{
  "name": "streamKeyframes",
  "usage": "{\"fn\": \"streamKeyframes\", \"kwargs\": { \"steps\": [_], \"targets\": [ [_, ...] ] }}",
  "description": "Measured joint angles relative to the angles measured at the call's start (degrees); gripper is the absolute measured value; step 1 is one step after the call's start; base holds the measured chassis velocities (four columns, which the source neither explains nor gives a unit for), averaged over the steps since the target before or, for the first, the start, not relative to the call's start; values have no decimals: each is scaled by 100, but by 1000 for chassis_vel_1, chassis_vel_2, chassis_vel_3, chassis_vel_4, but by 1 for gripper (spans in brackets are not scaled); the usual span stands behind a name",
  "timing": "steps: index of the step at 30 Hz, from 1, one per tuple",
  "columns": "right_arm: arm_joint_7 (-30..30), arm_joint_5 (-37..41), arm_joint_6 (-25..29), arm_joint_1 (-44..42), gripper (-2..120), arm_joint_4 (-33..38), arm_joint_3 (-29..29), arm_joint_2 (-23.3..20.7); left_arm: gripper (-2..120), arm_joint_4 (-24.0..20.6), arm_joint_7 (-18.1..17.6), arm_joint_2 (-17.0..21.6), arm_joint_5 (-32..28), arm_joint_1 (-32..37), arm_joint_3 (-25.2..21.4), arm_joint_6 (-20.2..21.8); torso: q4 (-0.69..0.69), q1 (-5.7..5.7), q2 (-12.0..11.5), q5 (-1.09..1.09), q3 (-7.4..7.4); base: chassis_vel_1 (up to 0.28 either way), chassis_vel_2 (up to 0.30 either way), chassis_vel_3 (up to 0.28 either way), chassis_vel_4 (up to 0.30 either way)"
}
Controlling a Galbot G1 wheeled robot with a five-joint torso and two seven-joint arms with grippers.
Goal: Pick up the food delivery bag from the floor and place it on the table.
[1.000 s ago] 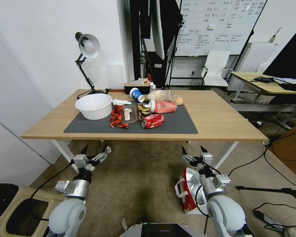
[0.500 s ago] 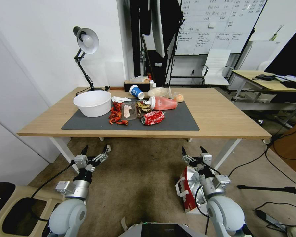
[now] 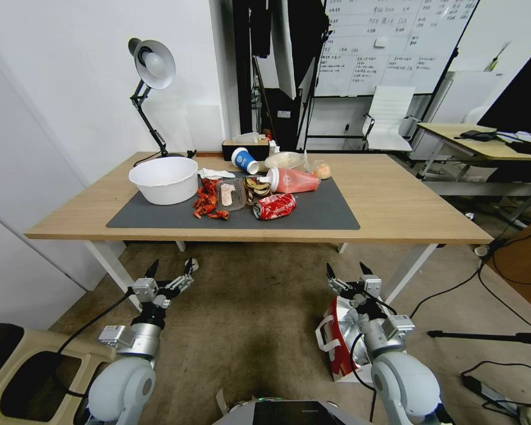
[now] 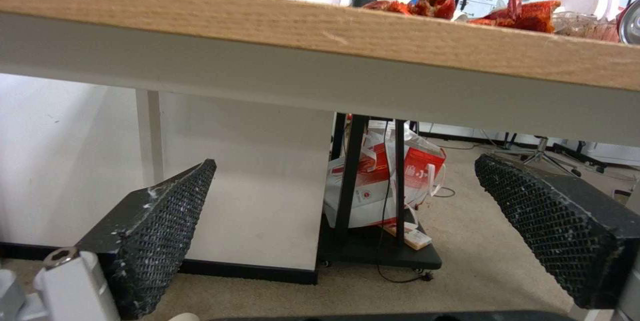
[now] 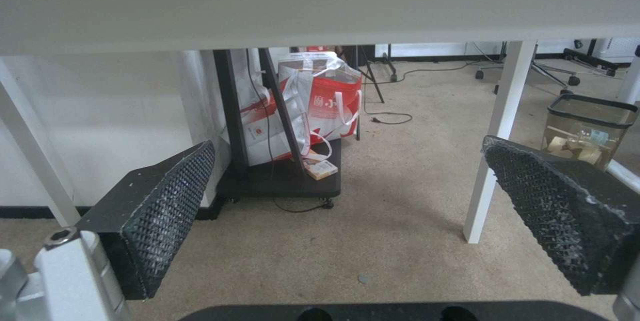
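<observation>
The food delivery bag point(image 3: 338, 354) stands on the carpet at the lower right, its red side, silver foil lining and white strap handle showing. My right arm reaches over it, and the right gripper point(image 3: 348, 273) hangs open just beyond the bag, empty. At the lower left, above bare carpet, my left gripper point(image 3: 171, 271) is open and empty too. The light-wood table point(image 3: 395, 200) with white legs and a dark grey mat point(image 3: 330, 215) lies ahead. Both wrist views look under the table edge point(image 4: 333, 36) point(image 5: 320, 11) between the open left gripper point(image 4: 343, 163) and right gripper point(image 5: 348, 143).
The mat holds a white bowl point(image 3: 164, 180), food scraps, a crushed red can point(image 3: 274, 206) and a tipped bottle. A beige bin point(image 3: 35, 378) stands at my left, with cables point(image 3: 495, 378) and a stand leg on the right. Another red-and-white bag point(image 5: 320, 106) sits beyond the table.
The whole head view has shifted a little: the table now looks wider and the lamp sits higher, so the camera moved. Both grippers and the bag keep their places.
</observation>
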Motion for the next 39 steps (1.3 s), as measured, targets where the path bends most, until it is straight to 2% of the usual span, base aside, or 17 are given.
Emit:
{"fn": "streamKeyframes", "kwargs": {
  "steps": [39],
  "targets": [
    [-3, 266, 60, 59, 100, -101, 20, -16, 100, 53, 41, -20, -1, -34, 22, 105, 0, -299, -887, 0, -588, 0, 0, 0, 0]
  ]
}}
